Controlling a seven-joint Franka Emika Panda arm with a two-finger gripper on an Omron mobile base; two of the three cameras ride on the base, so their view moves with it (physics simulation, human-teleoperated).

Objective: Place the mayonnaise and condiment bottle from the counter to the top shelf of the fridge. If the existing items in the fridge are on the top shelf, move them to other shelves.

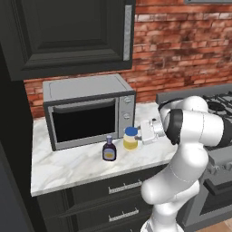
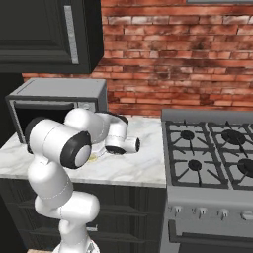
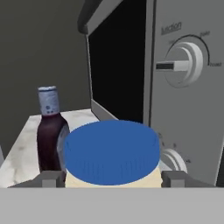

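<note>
On the far left of your desk (image 1: 68, 167) sits the microwave (image 1: 88, 111), its dark door facing you. Just in front of it, towards the desk's front edge, the condiment bottle (image 1: 108, 148) stands upright, and just to its right stands the mayonnaise (image 1: 130, 138), upright too, blue lid on top. The two stand close together, though you cannot tell from here whether they touch.

Your pincer (image 1: 141, 134) comes in level from the right and sits right against the mayonnaise jar. In the hand view the jar's blue lid (image 3: 112, 152) lies between the two fingertips (image 3: 49, 178), one on each side, with the condiment bottle (image 3: 49, 131) beyond on the left. The jaws are spread to about the jar's width; you cannot tell whether they press on it. Further right is the stove (image 2: 210, 148).
</note>
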